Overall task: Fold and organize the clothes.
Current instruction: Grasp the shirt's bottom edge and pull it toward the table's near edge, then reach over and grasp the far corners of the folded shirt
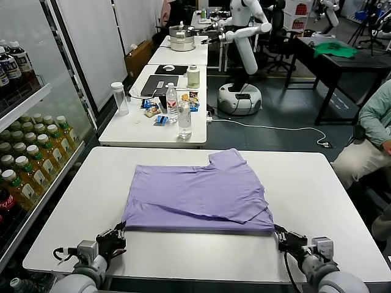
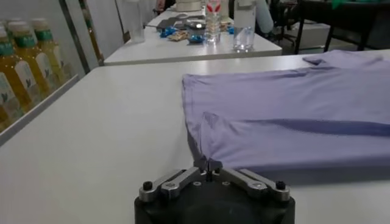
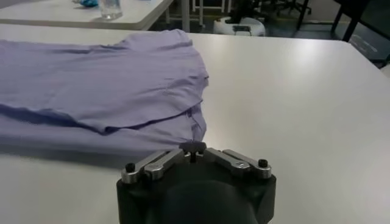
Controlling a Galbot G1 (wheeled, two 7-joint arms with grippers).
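The lavender T-shirt [image 1: 198, 192] lies partly folded on the white table [image 1: 305, 183], one sleeve pointing to the far side. My left gripper [image 1: 118, 232] is at the shirt's near left corner, low over the table. In the left wrist view, the left gripper [image 2: 207, 164] is shut with the shirt's [image 2: 286, 109] corner pinched between its tips. My right gripper [image 1: 280, 234] is at the near right corner. In the right wrist view, the right gripper [image 3: 193, 148] is shut on the edge of the shirt [image 3: 103, 85].
A second table [image 1: 131, 131] behind carries water bottles [image 1: 184, 119], snacks and a laptop. A shelf of drink bottles [image 1: 27, 162] stands at the left. A seated person [image 1: 372, 134] is at the right. Another robot [image 1: 244, 55] stands farther back.
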